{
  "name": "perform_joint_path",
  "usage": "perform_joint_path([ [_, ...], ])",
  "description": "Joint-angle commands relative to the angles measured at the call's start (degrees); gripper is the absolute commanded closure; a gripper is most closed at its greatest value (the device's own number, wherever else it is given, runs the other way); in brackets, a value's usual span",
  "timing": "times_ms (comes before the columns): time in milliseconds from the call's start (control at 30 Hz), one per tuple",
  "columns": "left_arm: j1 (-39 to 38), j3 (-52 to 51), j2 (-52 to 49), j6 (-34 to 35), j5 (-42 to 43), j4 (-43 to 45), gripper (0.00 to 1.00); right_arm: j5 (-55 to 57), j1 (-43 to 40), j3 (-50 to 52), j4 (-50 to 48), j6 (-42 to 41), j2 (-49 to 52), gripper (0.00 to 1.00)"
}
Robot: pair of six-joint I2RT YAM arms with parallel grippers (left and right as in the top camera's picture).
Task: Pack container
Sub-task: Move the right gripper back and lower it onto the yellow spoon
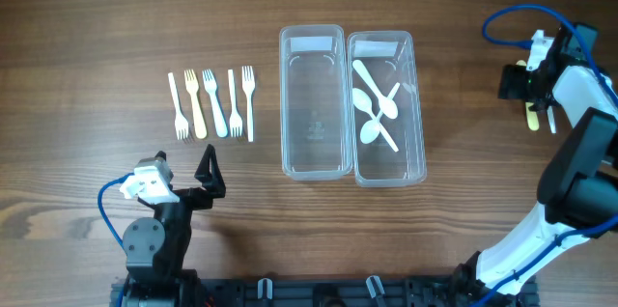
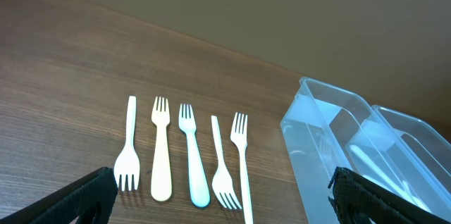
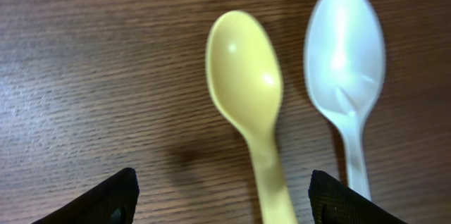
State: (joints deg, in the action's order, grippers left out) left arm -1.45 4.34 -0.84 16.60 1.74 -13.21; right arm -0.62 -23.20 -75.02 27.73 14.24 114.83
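Hovering over the yellow spoon [image 3: 246, 83] near the surface's right edge, right claw [image 3: 222, 199] open and empty, pick step; next likely drop, close on it, carry to the container [image 1: 348, 104] mid-surface; left claw [image 1: 183, 164] wide open, empty.

Nothing legible anywhere: no label, brand or number. The left-hand clear container [image 1: 314, 75] bears a faint moulded mark [image 1: 315, 129] on its floor, too small to read.
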Motion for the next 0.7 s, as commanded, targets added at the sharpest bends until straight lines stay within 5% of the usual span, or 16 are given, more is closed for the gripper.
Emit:
perform_joint_path([
  [0, -0.3, -0.4, 0.4, -1.4, -0.3, 0.2, 0.00, -2.0, -0.1, 0.4, 0.2, 3.8, 1.6, 0.23],
  [300, -0.3, -0.4, 0.5, -1.4, -0.3, 0.2, 0.00, -1.9, -1.4, 0.4, 0.8, 3.7, 5.7, 0.24],
  [467, -0.3, -0.4, 0.5, -1.4, -0.3, 0.2, 0.00, -3.8, -1.4, 0.4, 0.8, 3.6, 6.8, 0.41],
  [667, -0.3, -0.4, 0.5, -1.4, -0.3, 0.2, 0.00, -8.7, 0.4, 0.4, 0.7, 2.1, 6.8, 0.44],
])
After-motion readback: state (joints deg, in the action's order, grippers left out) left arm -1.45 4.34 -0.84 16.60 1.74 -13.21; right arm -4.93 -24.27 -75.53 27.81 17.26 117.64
